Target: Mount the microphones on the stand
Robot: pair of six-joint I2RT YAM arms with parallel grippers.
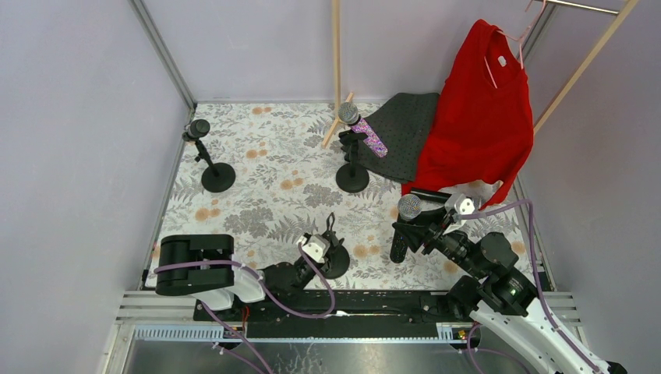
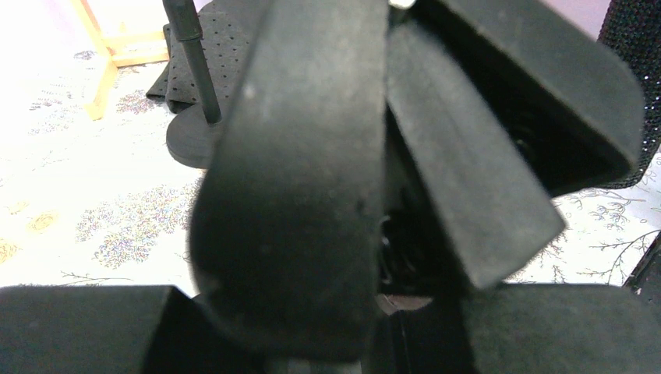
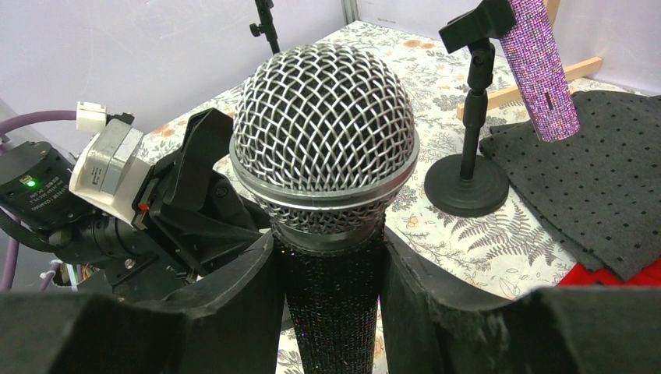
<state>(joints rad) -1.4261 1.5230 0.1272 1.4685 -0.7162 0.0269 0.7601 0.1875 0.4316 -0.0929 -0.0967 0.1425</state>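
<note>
Table: white floral-print table [image 1: 265, 195]; it carries three stands.
Shirt: red cloth shirt on a hanger [image 1: 479, 125]. Its hem hangs just behind my right arm and could snag.
Mat: dark grey perforated mat [image 1: 401, 125], lying under the shirt, off my path.
Stands: short black round-based stands. The far-left stand [image 1: 217, 177] and the middle stand [image 1: 352, 178] are each loaded. The near stand [image 1: 340, 263] has no microphone.
Microphones: black microphone with silver mesh head [image 3: 323, 148], held upright in my right tool. The glittery purple microphone [image 1: 368, 134] and the second black microphone [image 1: 196, 128] sit in their clips.
Handling: rigid and head-heavy, I judge. The mesh may dent, so grip the body and leave the tail free for the clip.
Right tool [image 3: 331, 304]: clamped on the body just below the head.
Left tool [image 1: 330, 234]: narrow, apparently pinching the near stand's black clip [image 2: 296, 195].
In the way: my left fingers crowd that clip.
</note>
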